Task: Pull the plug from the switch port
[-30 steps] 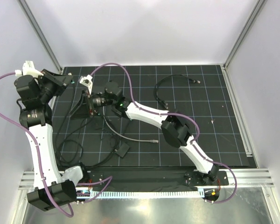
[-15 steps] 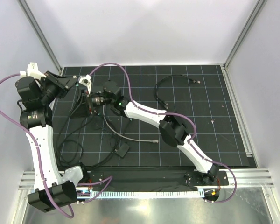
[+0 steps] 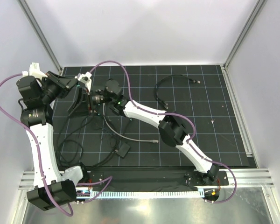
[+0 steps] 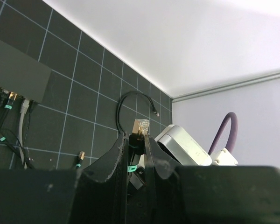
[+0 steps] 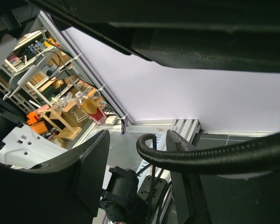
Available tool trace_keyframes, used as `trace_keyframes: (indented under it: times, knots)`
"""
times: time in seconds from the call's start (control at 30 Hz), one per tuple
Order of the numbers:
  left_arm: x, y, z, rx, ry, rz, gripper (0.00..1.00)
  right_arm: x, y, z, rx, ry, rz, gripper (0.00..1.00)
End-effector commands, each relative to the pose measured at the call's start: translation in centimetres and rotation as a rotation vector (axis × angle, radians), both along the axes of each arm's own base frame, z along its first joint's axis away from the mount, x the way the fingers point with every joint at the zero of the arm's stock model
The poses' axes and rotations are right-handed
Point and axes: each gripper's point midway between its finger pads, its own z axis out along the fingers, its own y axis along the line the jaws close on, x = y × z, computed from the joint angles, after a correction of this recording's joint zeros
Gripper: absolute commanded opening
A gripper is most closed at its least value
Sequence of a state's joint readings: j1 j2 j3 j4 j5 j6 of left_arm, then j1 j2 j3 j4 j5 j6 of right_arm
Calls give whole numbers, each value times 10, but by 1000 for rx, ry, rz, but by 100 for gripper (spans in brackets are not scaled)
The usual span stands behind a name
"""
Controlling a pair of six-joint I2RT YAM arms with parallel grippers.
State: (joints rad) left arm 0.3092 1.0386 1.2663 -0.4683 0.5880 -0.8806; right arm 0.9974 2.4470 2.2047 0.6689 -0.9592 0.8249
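Note:
The switch (image 4: 19, 70) lies flat on the gridded mat at the upper left of the left wrist view, with several cables plugged into its near edge. My left gripper (image 4: 135, 136) is shut on a plug (image 4: 141, 126) with gold contacts and a clear tip, held clear of the switch. A teal band marks the plug's cable between the fingers. In the top view the left gripper (image 3: 75, 85) and the right gripper (image 3: 90, 100) crowd over the switch (image 3: 78, 107), which is partly hidden. My right gripper (image 5: 136, 134) is open, with only a braided black hose (image 5: 210, 156) crossing in front.
A loose black cable (image 3: 164, 95) curls at the back middle; it also shows in the left wrist view (image 4: 130, 100). A small black block (image 3: 122, 150) on a thin cable lies near the front. Loose cables (image 3: 70, 140) sprawl by the left arm.
My left gripper has shifted slightly to the right. The right wrist has barely moved.

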Motion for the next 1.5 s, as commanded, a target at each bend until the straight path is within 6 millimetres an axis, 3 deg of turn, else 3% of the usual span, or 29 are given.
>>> trace_keyframes:
  times: [0.0,0.07,0.17,0.2,0.27,0.3,0.33,0.4,0.43,0.47,0.5,0.53,0.57,0.6,0.7,0.8,0.93,1.03,1.23,1.47]
  knots:
    - [-1,-4,3,14,-21,-33,0,-13,-8,31,92,-41,33,59]
    - [-2,-5,4,14,-23,-36,0,-6,-5,30,79,-48,-2,55]
    - [-3,-7,3,15,-26,-49,0,3,2,24,35,-29,-46,35]
    - [-5,-8,5,20,-35,-53,0,4,3,27,38,-26,-51,19]
    - [-9,-9,7,43,-53,-59,6,5,4,33,40,-1,-56,1]
    - [-11,-9,7,49,-52,-53,15,5,4,34,41,10,-58,1]
    - [-12,-4,7,64,-48,-22,39,5,3,39,45,22,-61,1]
    - [-22,0,11,114,-62,14,61,8,-2,55,69,64,-84,1]
    - [-23,7,14,142,-69,59,83,10,-6,63,81,79,-94,1]
    - [-27,12,16,182,-77,86,90,14,-9,68,107,97,-114,1]
    - [-37,14,26,215,-92,111,95,24,-21,86,126,144,-130,1]
    - [-53,36,39,336,-104,245,100,41,-43,116,214,217,-157,1]
    - [-54,36,36,335,-92,244,100,40,-45,119,220,214,-156,1]
    - [-67,40,50,367,-134,292,100,52,-58,129,227,282,-150,1]
    - [-82,53,56,448,-129,367,100,64,-91,171,330,397,-111,1]
    - [-80,58,51,465,-110,380,100,60,-128,219,461,510,-9,1]
    - [-82,61,43,482,-91,389,99,44,-181,280,622,606,118,1]
    - [-88,56,41,477,-110,381,100,34,-209,316,682,655,146,1]
    - [-91,49,34,468,-101,345,100,10,-234,366,676,628,86,1]
    - [-91,44,33,457,-106,319,100,-27,-287,427,737,600,80,1]
